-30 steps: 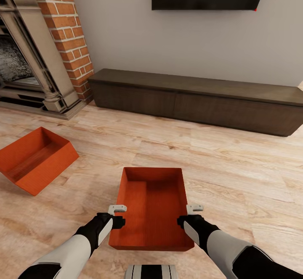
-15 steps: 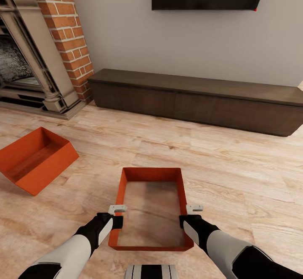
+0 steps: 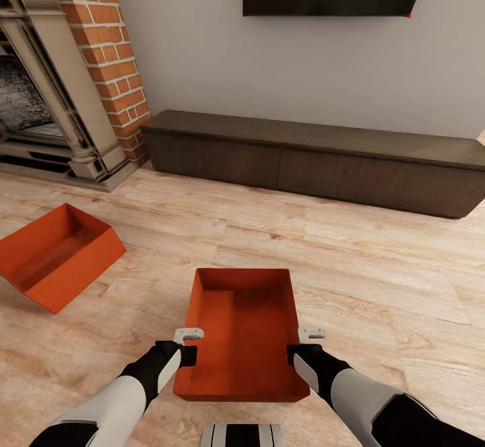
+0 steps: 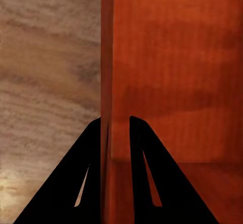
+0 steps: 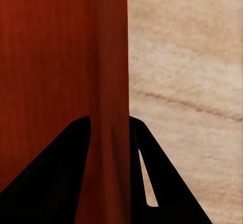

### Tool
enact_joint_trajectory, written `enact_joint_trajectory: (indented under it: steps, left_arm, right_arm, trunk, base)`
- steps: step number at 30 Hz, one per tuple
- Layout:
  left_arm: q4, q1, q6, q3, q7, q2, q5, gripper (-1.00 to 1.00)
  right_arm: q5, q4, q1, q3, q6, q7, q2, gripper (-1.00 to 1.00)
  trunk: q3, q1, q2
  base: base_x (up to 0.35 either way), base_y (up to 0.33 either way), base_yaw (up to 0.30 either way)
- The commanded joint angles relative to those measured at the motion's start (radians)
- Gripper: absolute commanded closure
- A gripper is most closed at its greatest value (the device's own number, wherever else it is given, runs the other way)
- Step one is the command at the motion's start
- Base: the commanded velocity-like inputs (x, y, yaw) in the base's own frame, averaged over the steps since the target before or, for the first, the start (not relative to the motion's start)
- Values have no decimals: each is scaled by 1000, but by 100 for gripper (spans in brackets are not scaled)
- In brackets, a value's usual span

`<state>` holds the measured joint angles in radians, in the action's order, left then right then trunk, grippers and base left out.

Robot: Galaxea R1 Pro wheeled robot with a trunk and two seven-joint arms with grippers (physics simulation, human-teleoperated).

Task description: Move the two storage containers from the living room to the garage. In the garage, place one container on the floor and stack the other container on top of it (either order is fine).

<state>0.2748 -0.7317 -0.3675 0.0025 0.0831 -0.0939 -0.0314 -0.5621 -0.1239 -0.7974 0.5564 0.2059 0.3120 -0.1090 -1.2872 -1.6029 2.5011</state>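
storage container [image 3: 239, 339] gripped by both tools, second container [image 3: 57, 255] left

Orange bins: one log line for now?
room: living room | left jaws: near bin left wall | right jaws: right wall | other bin: floor

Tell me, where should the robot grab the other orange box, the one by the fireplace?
Probably by its two long side walls, coming down from above, one gripper on each. The tilted container is open on top with thin walls, so the fingers can straddle a rim. That is how the left gripper and right gripper straddle the walls of the near container.
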Motion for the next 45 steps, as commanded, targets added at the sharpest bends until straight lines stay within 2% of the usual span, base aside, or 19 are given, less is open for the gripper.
enact_joint_trajectory:
  steps: [1,3,9,38,45]
  left_arm:
    - [3,0,-7,1,9,1,16,100]
    - [3,0,-7,1,9,0,17,100]
    - [3,0,-8,1,9,0,16,100]
    - [3,0,-8,2,9,0,16,100]
    - [3,0,-8,2,9,0,16,100]
  right_arm:
    - [10,0,-1,13,9,12,1,100]
    - [10,-1,0,13,9,12,0,100]
    - [10,-1,0,13,8,12,1,100]
    - [10,-2,0,14,-2,12,1,100]
    - [23,-2,0,14,-7,12,0,100]
  trunk:
    - [-1,0,0]
    - [-1,0,0]
    - [22,3,-1]
    - [113,114,-204]
    - [135,141,-253]
  base:
    - [0,0,0]
    - [0,0,0]
    - [0,0,0]
    - [0,0,0]
    - [0,0,0]
